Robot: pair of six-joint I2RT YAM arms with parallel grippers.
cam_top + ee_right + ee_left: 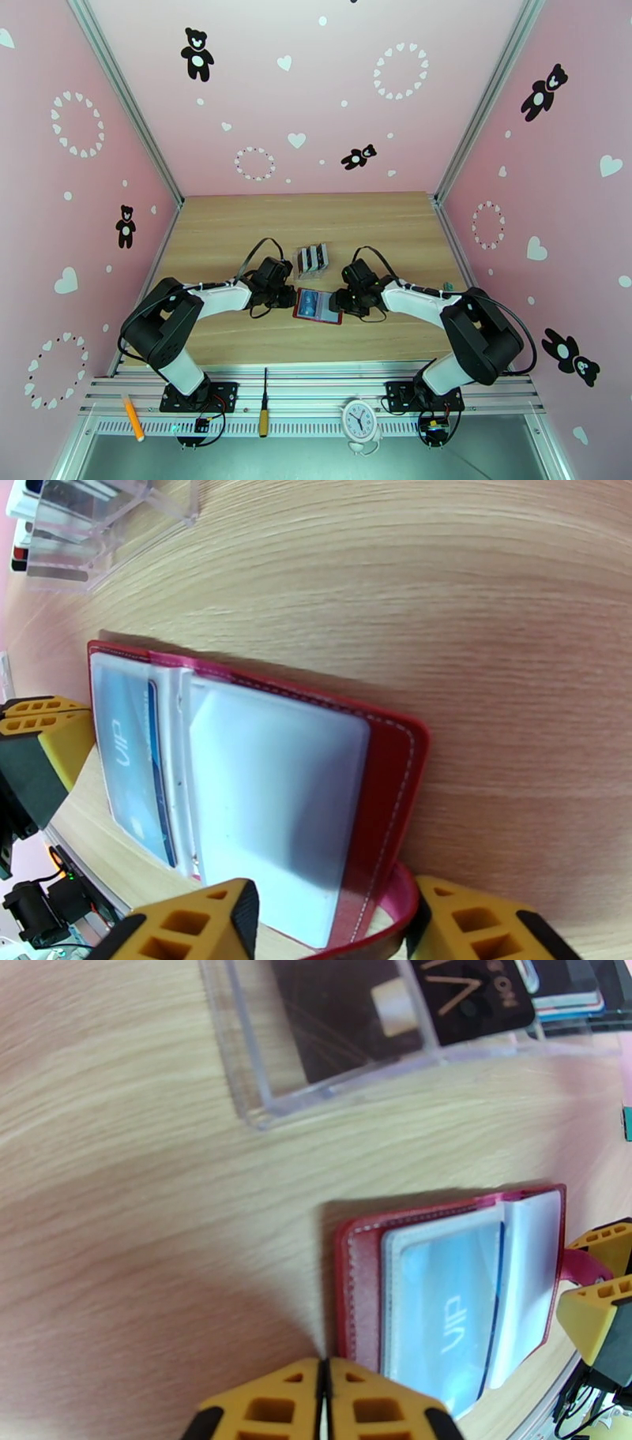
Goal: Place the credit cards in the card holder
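Right wrist: open dark-red card holder (395,780)

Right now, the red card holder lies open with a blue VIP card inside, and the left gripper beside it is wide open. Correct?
No: the left gripper is shut, as the left wrist view shows. The card holder does lie open with the blue VIP card inside.

Left arm (217,299): white tube, fat black joints, thin black cable.
Right arm (415,298): the same colours.
Fingers (261,1410): yellow-orange blocks with small holes.
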